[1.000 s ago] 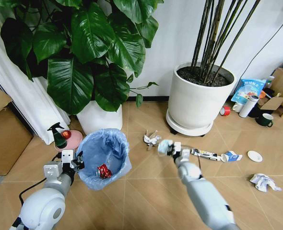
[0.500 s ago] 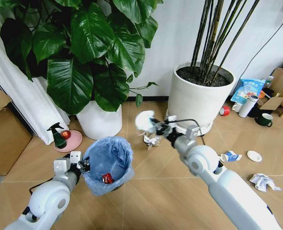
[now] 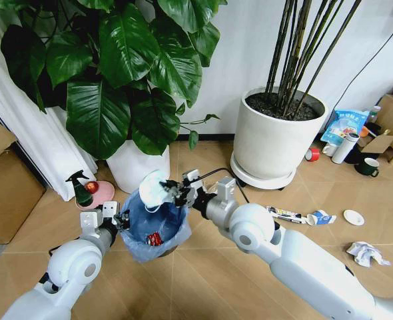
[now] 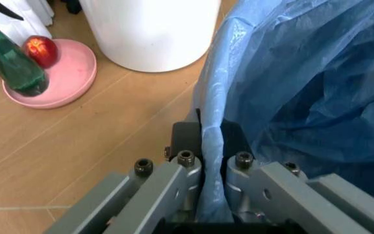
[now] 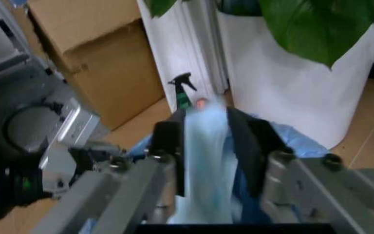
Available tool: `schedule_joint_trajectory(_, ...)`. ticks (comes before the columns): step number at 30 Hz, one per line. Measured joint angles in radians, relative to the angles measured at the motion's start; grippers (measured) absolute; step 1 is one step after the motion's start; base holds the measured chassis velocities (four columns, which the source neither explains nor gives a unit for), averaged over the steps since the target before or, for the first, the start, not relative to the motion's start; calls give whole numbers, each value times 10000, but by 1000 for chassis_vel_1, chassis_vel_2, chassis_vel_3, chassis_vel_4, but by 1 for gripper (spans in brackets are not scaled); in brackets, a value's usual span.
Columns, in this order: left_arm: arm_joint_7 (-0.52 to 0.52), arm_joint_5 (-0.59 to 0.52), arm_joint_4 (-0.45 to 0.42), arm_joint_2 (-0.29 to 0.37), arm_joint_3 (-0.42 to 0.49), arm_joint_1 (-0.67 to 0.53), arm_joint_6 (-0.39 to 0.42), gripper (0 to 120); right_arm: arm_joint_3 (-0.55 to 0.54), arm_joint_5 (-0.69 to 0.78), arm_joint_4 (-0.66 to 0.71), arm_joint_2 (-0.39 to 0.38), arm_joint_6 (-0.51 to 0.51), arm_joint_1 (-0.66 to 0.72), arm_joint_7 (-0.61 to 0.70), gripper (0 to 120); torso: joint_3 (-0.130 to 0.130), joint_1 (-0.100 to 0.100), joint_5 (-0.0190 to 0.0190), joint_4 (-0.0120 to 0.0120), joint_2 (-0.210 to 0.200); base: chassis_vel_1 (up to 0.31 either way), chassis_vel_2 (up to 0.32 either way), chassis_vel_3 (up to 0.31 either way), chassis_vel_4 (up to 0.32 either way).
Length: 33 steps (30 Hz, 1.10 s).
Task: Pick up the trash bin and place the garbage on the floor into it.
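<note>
Mask held over the bin

My left gripper (image 3: 121, 219) pinches the trash bin (image 3: 158, 223) rim, steadying it off the floor; my right gripper (image 3: 172, 193) clamps the blue face mask (image 3: 153, 189) above its mouth, crushed red can (image 3: 154, 238) inside.

Trash bin (image 3: 158, 230) far rim hidden behind face mask (image 3: 154, 189).

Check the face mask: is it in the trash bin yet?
Not yet. The right gripper holds the face mask pinched above the trash bin rim, while the left gripper clamps the bin's edge.
</note>
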Motion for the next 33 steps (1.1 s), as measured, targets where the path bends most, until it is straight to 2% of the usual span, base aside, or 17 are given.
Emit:
schedule_joint_trajectory(3, -5, -1, -24, -6, -6, -3, -10, 0, -47, -2, 14, -35, -2, 28, -9, 36, 0, 0, -1, -2, 0, 0, 0, 0, 0)
schedule_joint_trajectory(7, -56, 0, -52, -34, -20, 25, -26, 0, 64, -15, 10, 60, 101, 32, 126, 55, 0, 0, -1, -2, 0, 0, 0, 0, 0)
schedule_joint_trajectory(8, -56, 0, -52, -34, -20, 25, -26, 0, 64, -15, 10, 60, 101, 32, 126, 55, 0, 0, -1, -2, 0, 0, 0, 0, 0)
schedule_joint_trajectory(11, -67, 87, -68, -96, -153, 111, -126, 0, 558, -97, -163, 216, 226, -106, 748, 70, 0, 0, -1, 0, 0, 0, 0, 0, 0)
schedule_joint_trajectory(12, -67, 87, -68, -96, -153, 111, -126, 0, 558, -97, -163, 216, 226, -106, 748, 70, 0, 0, -1, 0, 0, 0, 0, 0, 0)
schedule_joint_trajectory(14, 18, 286, -75, -119, -304, 212, -230, 0, 1168, -350, -332, 138, 239, -356, 882, 80, 0, 0, 2, 1, 0, 0, 0, 0, 0)
schedule_joint_trajectory(16, 64, 397, -106, -128, -366, 268, -263, 0, 1522, -626, -425, 29, 253, -557, 877, 83, 0, 0, 0, 2, 0, 0, 0, 0, 0)
schedule_joint_trajectory(19, 319, 917, -263, -172, -591, 523, -418, 0, 2878, -2050, -670, -342, 389, -1685, 650, 97, -1, 0, 3, -1, 0, 0, 0, 0, 0)
schedule_joint_trajectory(20, 319, 917, -263, -172, -591, 523, -418, 0, 2878, -2050, -670, -342, 389, -1685, 650, 97, -1, 0, 3, -1, 0, 0, 0, 0, 0)
schedule_joint_trajectory(23, 405, 1028, -474, -203, -703, 821, -436, 0, 4612, -3593, -748, -580, 585, -3335, 167, 100, -2, 0, 5, -2, 0, 0, 0, 0, 0)
schedule_joint_trajectory(24, 405, 1028, -474, -203, -703, 821, -436, 0, 4612, -3593, -748, -580, 585, -3335, 167, 100, -2, 0, 5, -2, 0, 0, 0, 0, 0)
schedule_joint_trajectory(27, 464, 1120, -528, -179, -667, 980, -436, 0, 6130, -4520, -831, -526, 970, -4688, -562, 100, -3, -1, 5, -6, 1, 0, 0, 0, 0)
schedule_joint_trajectory(33, 495, 1219, -521, -165, -521, 989, -435, 0, 6855, -4865, -935, -242, 1400, -5578, -897, 100, -2, -1, 3, -2, 0, 0, 0, 0, 0)
